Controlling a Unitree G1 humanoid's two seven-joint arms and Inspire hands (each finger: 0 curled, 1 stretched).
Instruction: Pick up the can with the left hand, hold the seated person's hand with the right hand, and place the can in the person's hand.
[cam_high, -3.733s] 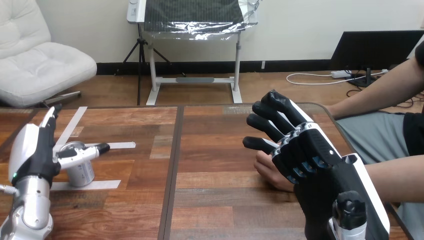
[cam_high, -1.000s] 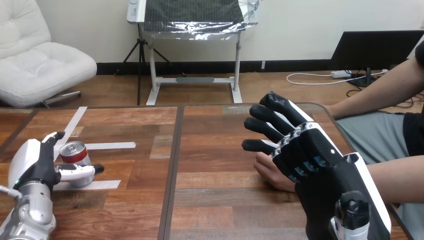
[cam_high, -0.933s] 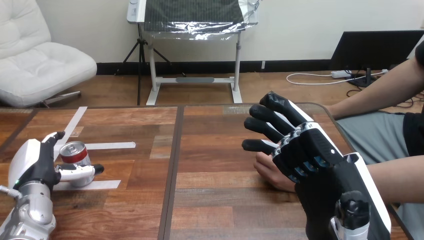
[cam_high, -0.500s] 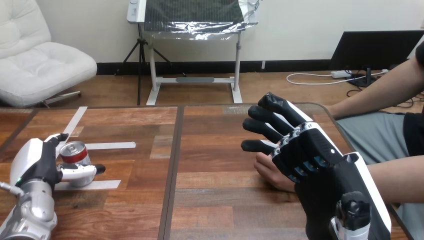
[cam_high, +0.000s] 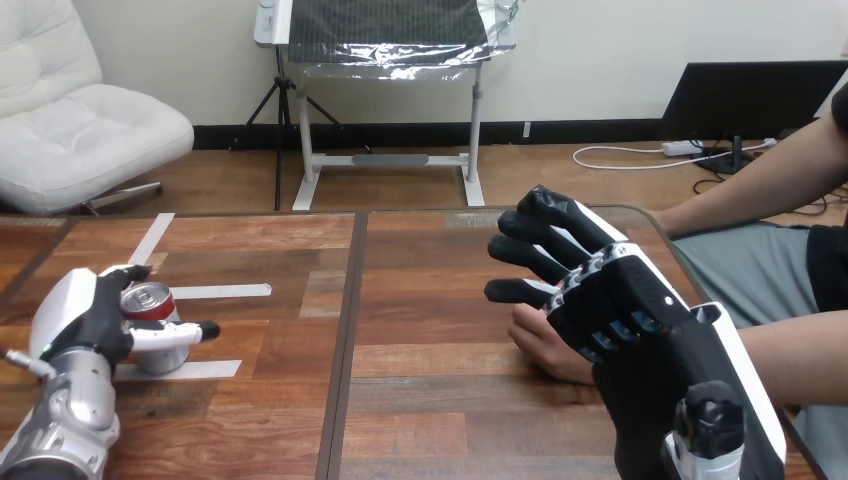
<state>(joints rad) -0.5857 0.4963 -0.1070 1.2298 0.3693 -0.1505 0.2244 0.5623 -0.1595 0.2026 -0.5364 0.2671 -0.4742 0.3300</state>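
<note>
Presently on the wooden bench (cam_high: 420, 400): one can (cam_high: 152, 300), upright at the left side, beside white tape strips (cam_high: 230, 291). Left hand (cam_high: 92, 325): open around the can, thumb across its front, fingers round its far side. Right hand (cam_high: 625, 310): fingers straight and spread apart, held over the person's hand (cam_high: 538, 345), which rests on the bench at the right; contact between the two cannot be told.

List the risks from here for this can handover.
The left hand has its thumb across the can, fingers still open, no grip yet; lifting may tip it. The right hand sits over the person's hand, fingers straight, so the can may hit it on arrival.
</note>
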